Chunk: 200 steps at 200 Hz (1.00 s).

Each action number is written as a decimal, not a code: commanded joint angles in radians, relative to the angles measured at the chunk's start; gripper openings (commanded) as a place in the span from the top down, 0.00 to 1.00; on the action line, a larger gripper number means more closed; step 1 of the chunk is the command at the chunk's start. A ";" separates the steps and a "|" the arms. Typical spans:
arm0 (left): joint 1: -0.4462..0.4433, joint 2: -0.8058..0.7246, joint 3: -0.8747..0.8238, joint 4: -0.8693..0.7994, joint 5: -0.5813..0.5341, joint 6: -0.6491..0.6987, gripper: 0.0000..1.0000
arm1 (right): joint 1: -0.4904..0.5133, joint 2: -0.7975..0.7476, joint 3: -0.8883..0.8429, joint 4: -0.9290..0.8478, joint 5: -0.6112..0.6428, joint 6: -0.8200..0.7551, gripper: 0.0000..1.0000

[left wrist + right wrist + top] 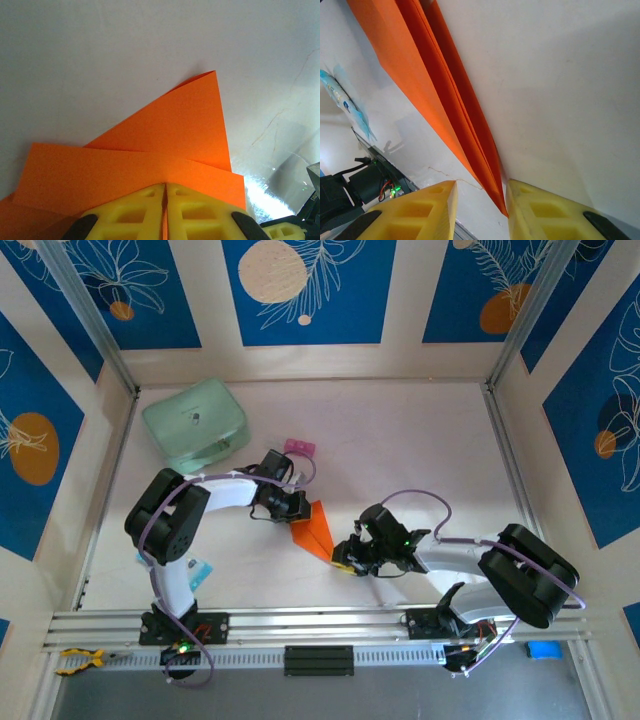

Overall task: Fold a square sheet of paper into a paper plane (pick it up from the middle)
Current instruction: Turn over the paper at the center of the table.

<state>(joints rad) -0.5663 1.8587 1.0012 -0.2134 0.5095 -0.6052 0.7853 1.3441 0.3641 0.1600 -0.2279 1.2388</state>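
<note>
The square sheet of paper is folded into a narrow orange paper plane [318, 527] with a pointed tip, and it stands on edge on the table between the two arms. My left gripper [298, 508] is shut on its upper end. In the left wrist view the yellow fingertips [145, 200] of the left gripper [165, 185] meet with the orange paper plane [165, 135] pinched between them. My right gripper [346, 558] is at the lower tip. It stands open [481, 187], and the tip of the paper plane [470, 125] reaches into the gap, close against the right finger [535, 210].
A mint-green case [195, 425] sits at the back left, with a small pink block [299, 447] to its right. A blue-and-white packet [197, 570] lies by the left arm's base. An aluminium rail [320, 623] runs along the near edge.
</note>
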 commanded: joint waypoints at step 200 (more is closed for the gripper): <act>0.016 -0.035 -0.022 0.008 0.034 -0.057 0.83 | -0.023 -0.043 -0.041 0.129 0.025 -0.139 0.89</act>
<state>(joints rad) -0.5602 1.8584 0.9955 -0.1955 0.5323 -0.6460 0.7700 1.3396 0.3416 0.2775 -0.2012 1.1507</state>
